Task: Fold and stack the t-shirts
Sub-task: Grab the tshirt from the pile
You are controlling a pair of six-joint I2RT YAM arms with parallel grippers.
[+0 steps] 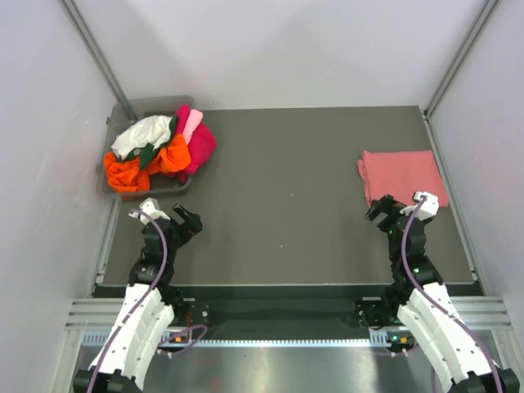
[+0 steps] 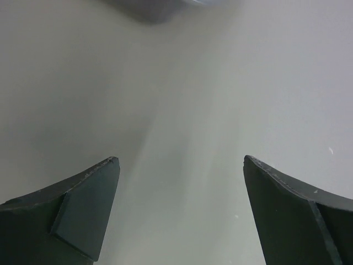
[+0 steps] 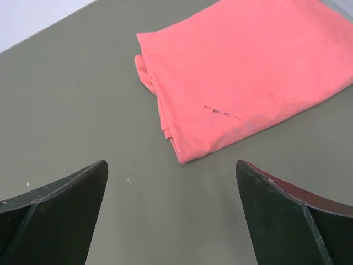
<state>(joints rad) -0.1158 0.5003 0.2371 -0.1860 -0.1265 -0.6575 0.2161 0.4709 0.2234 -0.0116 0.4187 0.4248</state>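
Matte olive tabletop (image 1: pixel 286 213): I note folded salmon-pink t-shirt (image 3: pixel 248 72), crumpled shirt heap (image 1: pixel 160 147) in grey plastic bin (image 1: pixel 151 103); left gripper (image 2: pixel 180 163), right gripper (image 3: pixel 171 164) spread, empty.

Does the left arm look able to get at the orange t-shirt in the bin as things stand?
Probably yes. The left gripper is open and empty just short of the grey bin, the orange t-shirt lies heaped at its near side, in plain view, and nothing stands between them.
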